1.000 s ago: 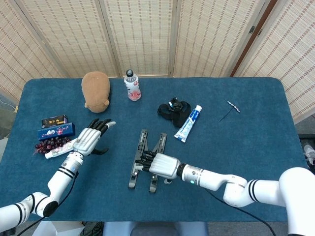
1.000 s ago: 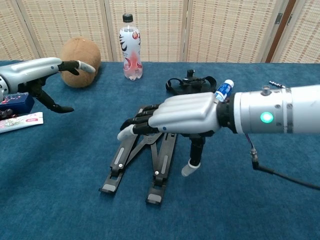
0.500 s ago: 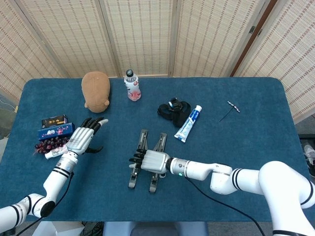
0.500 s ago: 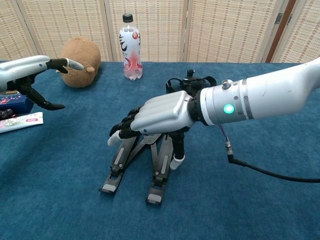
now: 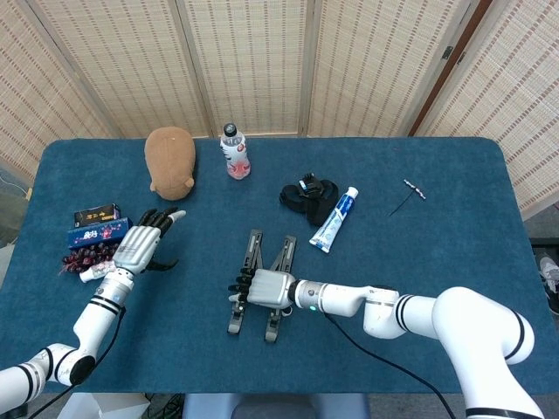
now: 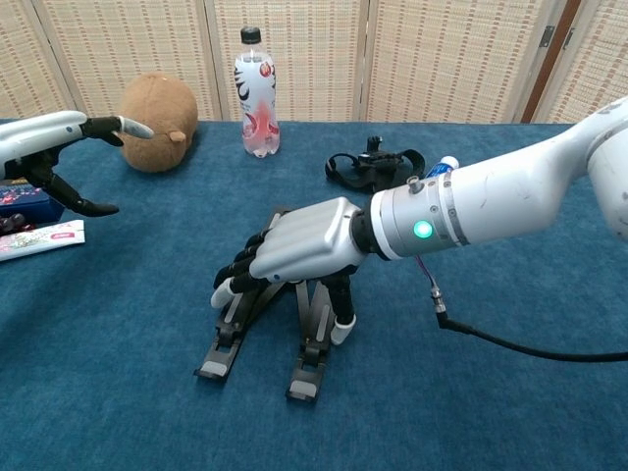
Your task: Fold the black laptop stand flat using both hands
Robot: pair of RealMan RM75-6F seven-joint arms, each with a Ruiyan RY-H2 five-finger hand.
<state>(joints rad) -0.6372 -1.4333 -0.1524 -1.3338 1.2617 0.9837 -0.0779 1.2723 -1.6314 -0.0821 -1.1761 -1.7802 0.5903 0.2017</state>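
Note:
The black laptop stand (image 5: 286, 253) lies mid-table, its two rails (image 6: 228, 339) spread in a narrow V and slightly raised. My right hand (image 5: 262, 287) rests on top of its middle. In the chest view the right hand (image 6: 294, 250) drapes its fingers over the left rail, while the thumb points down beside the right rail. It straddles the stand. My left hand (image 5: 140, 246) hovers far to the left, fingers spread and holding nothing, well apart from the stand. The chest view shows the left hand (image 6: 59, 147) at the left edge.
A brown plush toy (image 5: 170, 157) and a drink bottle (image 5: 234, 153) stand at the back. A black strap bundle (image 5: 307, 194) and a toothpaste tube (image 5: 335, 220) lie just behind the stand. Small boxes (image 5: 98, 229) sit by the left hand. A thin tool (image 5: 409, 196) lies at right.
My right hand slid left and lowered onto the stand, fingers now over the left rail. My left hand drew back toward the left edge.

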